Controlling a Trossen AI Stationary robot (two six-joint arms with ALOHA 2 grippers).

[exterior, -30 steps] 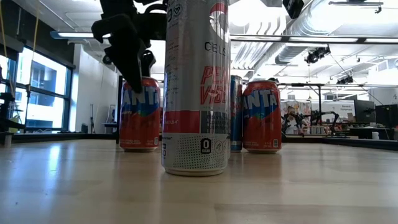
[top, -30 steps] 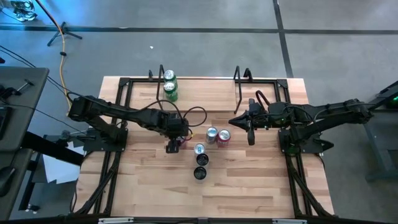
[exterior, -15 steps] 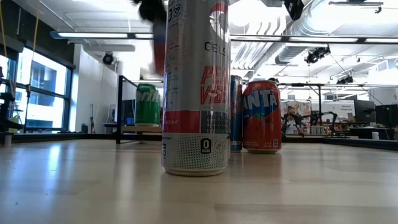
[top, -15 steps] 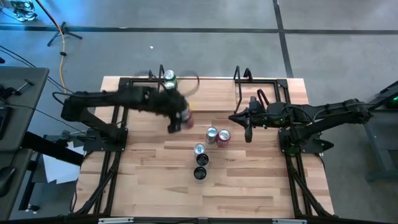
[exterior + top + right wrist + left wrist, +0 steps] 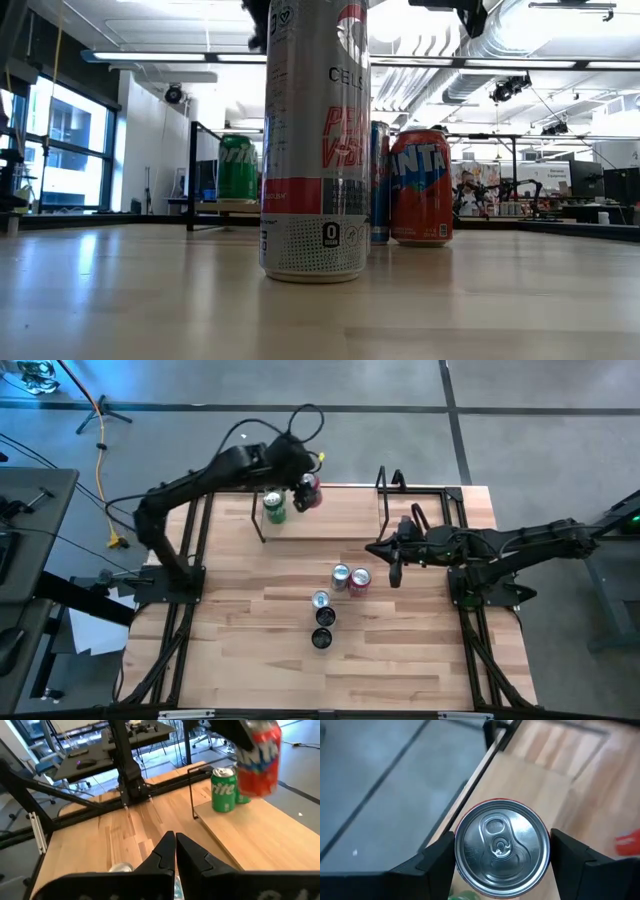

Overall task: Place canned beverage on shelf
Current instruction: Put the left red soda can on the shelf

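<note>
Shelf (image 5: 330,520) beneath left pincer's (image 5: 501,851) red can (image 5: 501,849).

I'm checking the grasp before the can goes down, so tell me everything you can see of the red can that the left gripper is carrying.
The red can is a standard aluminium drink can, orange-red with white and blue lettering on its side. Its silver top, pull tab unopened, fills the left wrist view. It is clamped by the left gripper, one dark finger on each side. It hangs in the air, slightly tilted, above the pale-wood shelf, next to the green cans that stand there. It touches neither the shelf nor those cans.
</note>
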